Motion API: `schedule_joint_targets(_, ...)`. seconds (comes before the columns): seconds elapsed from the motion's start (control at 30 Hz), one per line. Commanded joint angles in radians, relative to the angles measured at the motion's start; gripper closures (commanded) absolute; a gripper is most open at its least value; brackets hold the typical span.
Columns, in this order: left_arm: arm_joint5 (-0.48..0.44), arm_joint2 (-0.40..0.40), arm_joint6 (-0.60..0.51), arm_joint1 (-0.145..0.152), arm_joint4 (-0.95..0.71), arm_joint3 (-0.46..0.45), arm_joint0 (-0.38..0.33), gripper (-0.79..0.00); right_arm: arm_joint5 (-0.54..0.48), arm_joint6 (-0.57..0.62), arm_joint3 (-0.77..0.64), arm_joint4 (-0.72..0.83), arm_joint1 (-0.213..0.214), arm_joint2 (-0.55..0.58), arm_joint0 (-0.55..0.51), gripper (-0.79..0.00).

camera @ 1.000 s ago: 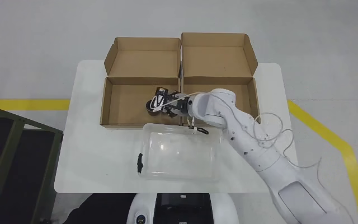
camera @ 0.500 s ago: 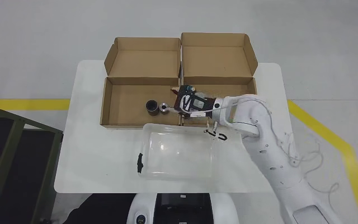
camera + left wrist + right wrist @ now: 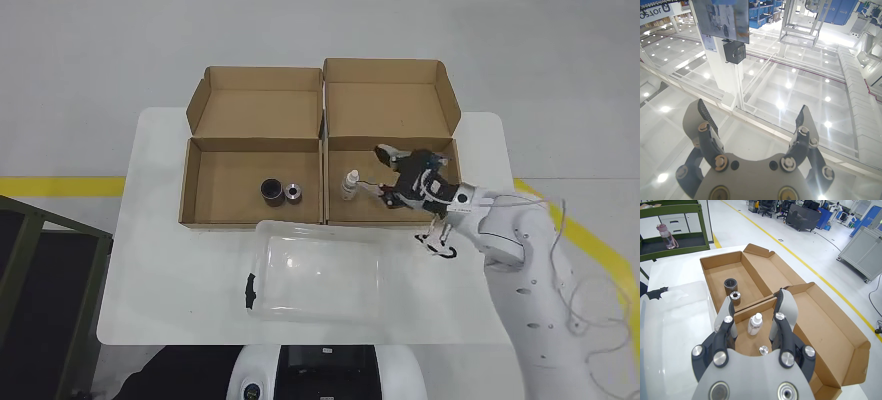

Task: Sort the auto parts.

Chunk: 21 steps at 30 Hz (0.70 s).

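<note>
Since a second ago, when right gripper (image 3: 388,174) sat low in left box (image 3: 215,200) at the spot where smaller dark cylinder (image 3: 292,192) now stands, arm has swung back across divider. It now hangs over right box (image 3: 350,160), jaws spread, nothing between them. Smaller cylinder stands just beside larger dark cylinder (image 3: 271,189). White bottle (image 3: 350,182) upright in right box, with a small silver piece (image 3: 763,350) near it, possibly a bolt head. Clear bin (image 3: 320,270) looks emptied. Left gripper (image 3: 751,104) points at ceiling, jaws apart, idle. Judgement: drop-off done, sorting near finished.

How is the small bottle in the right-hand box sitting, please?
Upright: the bottle stands on its base on the box floor, cap pointing up.
</note>
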Motion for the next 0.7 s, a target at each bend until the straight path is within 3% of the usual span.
schedule_joint_targets(0.0,0.0,0.0,0.0,0.0,0.0,0.0,0.0,-0.785,-0.003,-0.034,0.003,-0.016,0.006,0.03,-0.023,-0.683)
schedule_joint_targets(0.17,0.0,0.0,0.0,0.0,0.0,0.0,0.0,-0.785,-0.009,-0.124,0.009,-0.053,0.021,0.105,-0.089,-0.785)
schedule_joint_targets(0.67,0.0,0.0,0.0,0.0,0.0,0.0,0.0,-0.785,-0.037,-0.317,0.061,-0.097,0.058,0.291,-0.272,-0.785)
